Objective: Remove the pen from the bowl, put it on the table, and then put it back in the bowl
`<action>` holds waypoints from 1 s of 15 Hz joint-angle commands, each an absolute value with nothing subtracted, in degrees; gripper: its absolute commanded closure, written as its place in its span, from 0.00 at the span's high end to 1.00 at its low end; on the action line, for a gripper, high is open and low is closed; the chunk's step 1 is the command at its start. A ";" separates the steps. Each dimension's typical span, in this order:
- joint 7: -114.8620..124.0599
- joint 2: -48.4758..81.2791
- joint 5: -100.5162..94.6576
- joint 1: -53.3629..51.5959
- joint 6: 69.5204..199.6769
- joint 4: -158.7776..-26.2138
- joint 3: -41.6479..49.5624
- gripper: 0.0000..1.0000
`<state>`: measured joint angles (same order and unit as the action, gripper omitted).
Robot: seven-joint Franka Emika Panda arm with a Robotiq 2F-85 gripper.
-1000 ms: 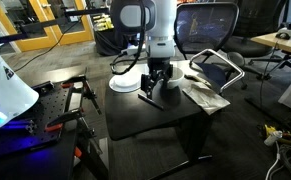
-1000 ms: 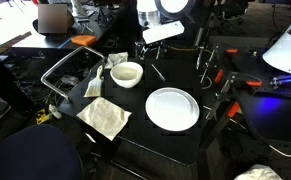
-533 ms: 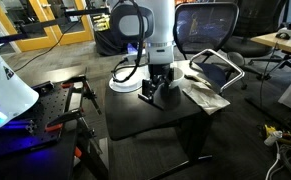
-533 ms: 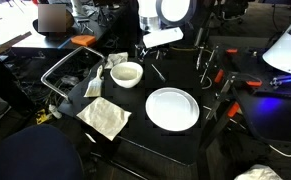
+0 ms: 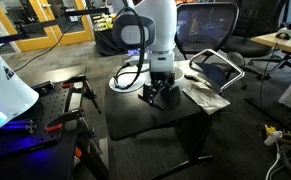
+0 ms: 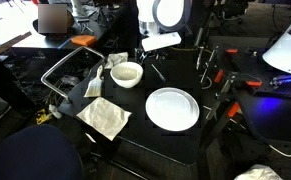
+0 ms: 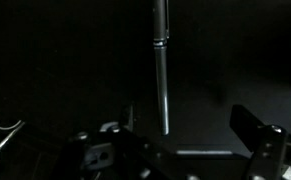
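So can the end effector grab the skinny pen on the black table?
Probably yes. The skinny pen lies bare on the black table, just ahead of the open end effector, with nothing covering it.

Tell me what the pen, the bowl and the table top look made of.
The pen is grey with a sheen and a ring joint, so it is likely metal or glossy plastic. The bowl is smooth and white, either ceramic or plastic; the look leaves it open. The table has a flat matt black top, probably laminate or painted board.
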<state>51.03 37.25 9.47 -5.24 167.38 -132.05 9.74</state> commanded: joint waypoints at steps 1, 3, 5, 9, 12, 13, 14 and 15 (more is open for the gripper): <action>47.74 39.22 12.37 -2.70 168.43 -129.94 7.45 1.00; 47.14 40.00 13.06 -2.07 168.25 -129.16 6.90 1.00; 46.70 40.70 13.73 -1.76 168.37 -128.53 6.60 0.75; 45.76 41.13 14.80 -1.33 168.34 -127.49 5.97 0.50; 45.60 41.03 14.98 -1.20 168.39 -127.20 5.81 0.29; 45.52 41.02 14.98 -1.14 168.42 -127.13 5.76 0.20; 45.54 41.02 14.97 -1.14 168.44 -127.10 5.78 0.14; 45.52 41.01 14.97 -1.12 168.51 -127.11 5.78 0.05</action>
<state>48.43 40.16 13.03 -2.50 167.49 -127.49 6.99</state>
